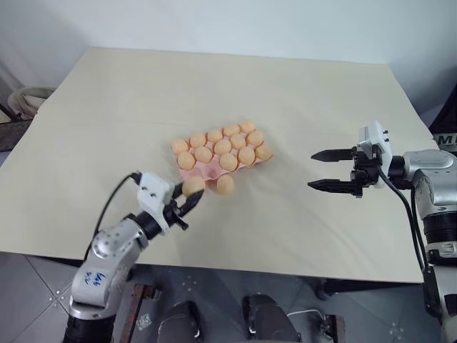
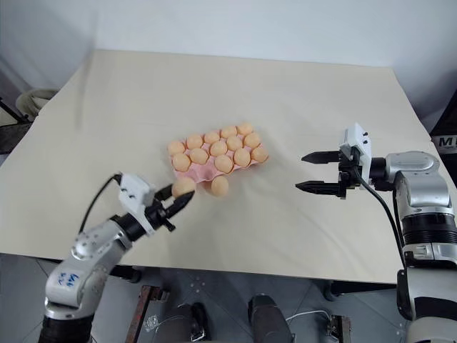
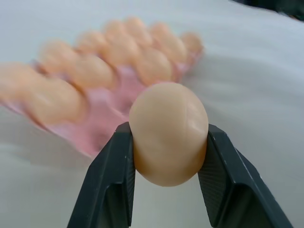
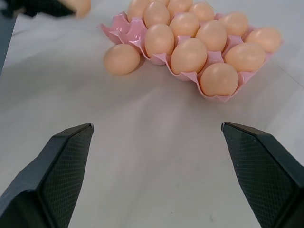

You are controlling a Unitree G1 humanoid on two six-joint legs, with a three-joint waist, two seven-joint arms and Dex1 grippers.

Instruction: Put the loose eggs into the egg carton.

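You are looking down on a cream table (image 1: 300, 214) with the pink egg carton (image 1: 203, 170) lying near its middle, set at a slant. Most of its cups are holding peach-orange eggs; in the left eye view you are seeing thirteen of them packed in rows.

Your left gripper (image 1: 188, 202) is clamping one egg (image 1: 193, 186) between its two black fingers. In the left wrist view that egg (image 3: 168, 133) is sitting squarely between the finger pads (image 3: 118, 175), which are pressing on its two sides. The gripper is hanging over the table just off the carton's near left corner, and the held egg is showing clear of the table surface in the wrist view, with the carton blurred behind it.

A second loose egg (image 1: 226, 185) is lying on the table right against the carton's near edge, just beside the held egg and on its right. In the right wrist view you are seeing this egg (image 4: 122, 59) resting by the carton's scalloped rim (image 4: 124, 35), touching it or nearly so; you cannot tell which.

Your right gripper (image 1: 323, 169) is hanging over the right part of the table, well apart from the carton, pointing toward it. Its fingers are standing wide apart with nothing between them.
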